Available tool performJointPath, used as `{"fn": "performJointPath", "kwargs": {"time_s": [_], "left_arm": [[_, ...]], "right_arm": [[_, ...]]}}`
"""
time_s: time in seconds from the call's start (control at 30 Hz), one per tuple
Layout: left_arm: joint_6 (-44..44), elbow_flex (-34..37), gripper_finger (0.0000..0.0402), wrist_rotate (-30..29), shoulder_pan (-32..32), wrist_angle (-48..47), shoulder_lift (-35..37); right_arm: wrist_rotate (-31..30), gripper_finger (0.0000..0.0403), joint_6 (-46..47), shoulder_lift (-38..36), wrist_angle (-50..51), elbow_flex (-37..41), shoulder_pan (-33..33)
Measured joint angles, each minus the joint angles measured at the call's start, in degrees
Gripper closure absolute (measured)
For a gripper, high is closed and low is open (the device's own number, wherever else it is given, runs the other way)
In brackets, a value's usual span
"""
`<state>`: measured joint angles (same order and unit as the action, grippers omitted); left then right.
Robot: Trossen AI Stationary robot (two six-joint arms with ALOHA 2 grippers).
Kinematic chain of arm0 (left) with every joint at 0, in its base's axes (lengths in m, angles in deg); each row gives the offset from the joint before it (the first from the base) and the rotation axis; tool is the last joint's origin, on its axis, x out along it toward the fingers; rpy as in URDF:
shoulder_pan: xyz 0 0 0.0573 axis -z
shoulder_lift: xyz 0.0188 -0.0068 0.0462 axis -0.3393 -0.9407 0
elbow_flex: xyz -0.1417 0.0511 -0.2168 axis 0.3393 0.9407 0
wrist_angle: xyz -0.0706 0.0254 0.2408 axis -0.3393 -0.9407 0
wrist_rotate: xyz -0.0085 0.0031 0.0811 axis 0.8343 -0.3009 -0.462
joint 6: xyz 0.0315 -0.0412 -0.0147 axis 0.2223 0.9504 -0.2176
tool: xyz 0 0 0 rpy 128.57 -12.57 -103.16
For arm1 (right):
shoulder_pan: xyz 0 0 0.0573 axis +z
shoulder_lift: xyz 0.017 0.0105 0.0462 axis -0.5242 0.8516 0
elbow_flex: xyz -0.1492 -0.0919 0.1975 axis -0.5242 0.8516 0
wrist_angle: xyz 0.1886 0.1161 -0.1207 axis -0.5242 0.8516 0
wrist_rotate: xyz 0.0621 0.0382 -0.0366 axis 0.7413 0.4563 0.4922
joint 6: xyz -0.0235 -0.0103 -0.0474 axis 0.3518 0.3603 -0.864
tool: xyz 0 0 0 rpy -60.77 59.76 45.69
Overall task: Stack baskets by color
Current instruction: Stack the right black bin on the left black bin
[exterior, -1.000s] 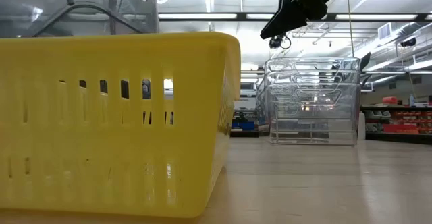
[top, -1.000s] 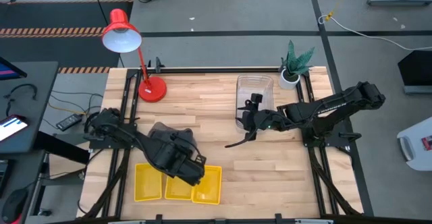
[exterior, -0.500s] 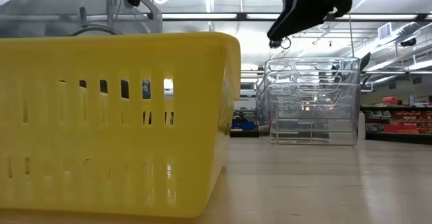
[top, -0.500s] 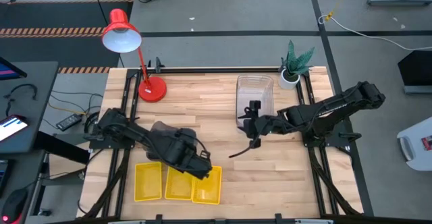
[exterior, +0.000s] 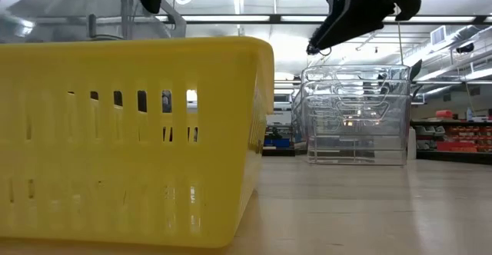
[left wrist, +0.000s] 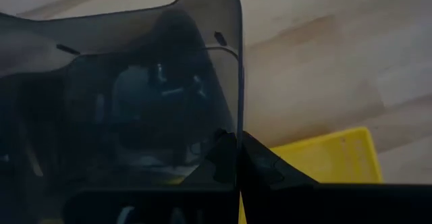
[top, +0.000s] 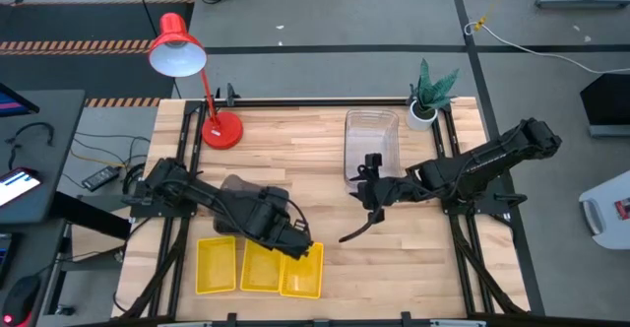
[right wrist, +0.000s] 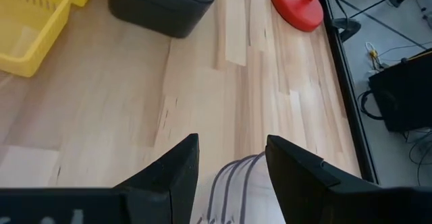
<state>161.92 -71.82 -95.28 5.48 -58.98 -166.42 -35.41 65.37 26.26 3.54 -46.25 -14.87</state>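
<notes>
Three yellow baskets (top: 260,267) stand side by side at the table's near edge; one fills the low view (exterior: 131,140). My left gripper (top: 299,240) is behind the yellow baskets, shut on a smoky grey basket (left wrist: 135,96), which shows above the yellow rim in the low view (exterior: 84,13). A stack of clear baskets (top: 371,142) stands at the far right. My right gripper (right wrist: 233,163) hovers open over the stack's near end, holding nothing. My left gripper pinches the grey basket's wall at its rim (left wrist: 235,119) between the two fingers, one on the inner face and one on the outer. The fingers come steeply from above. The basket is lifted clear, behind the yellow baskets (left wrist: 324,160).
A red lamp has its base (top: 221,130) at the far left. A white plant pot (top: 423,112) stands at the far right corner. Bare wood (top: 315,184) lies between the two arms. Black frame rails run along the table's left and right edges.
My left gripper has carried the grey basket a little toward the table's right edge, behind the yellow baskets. My right gripper has moved toward the near edge, off the clear stack, tipping further down. Neither has changed its opening.
</notes>
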Motion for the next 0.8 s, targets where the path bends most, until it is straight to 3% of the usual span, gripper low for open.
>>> {"fn": "performJointPath", "kwargs": {"time_s": [0.33,0.47,0.7,0.8], "left_arm": [[-0.2,0.0,0.0397,1.5,0.4,0.0,4.6],[-0.1,0.2,0.0397,-0.6,1.1,0.1,8.7],[8.6,14.5,0.0397,1.4,2.7,-0.4,16.4],[11.3,15.7,0.0397,1.3,3.4,0.2,17.7]], "right_arm": [[0.0,0.0226,1.5,0.0,2.3,0.0,1.0],[0.0,0.0226,2.1,0.0,2.4,0.0,1.2],[0.0,0.0226,2.6,0.0,2.6,0.0,1.2],[0.0,0.0226,2.3,0.0,2.5,0.0,1.2]]}}
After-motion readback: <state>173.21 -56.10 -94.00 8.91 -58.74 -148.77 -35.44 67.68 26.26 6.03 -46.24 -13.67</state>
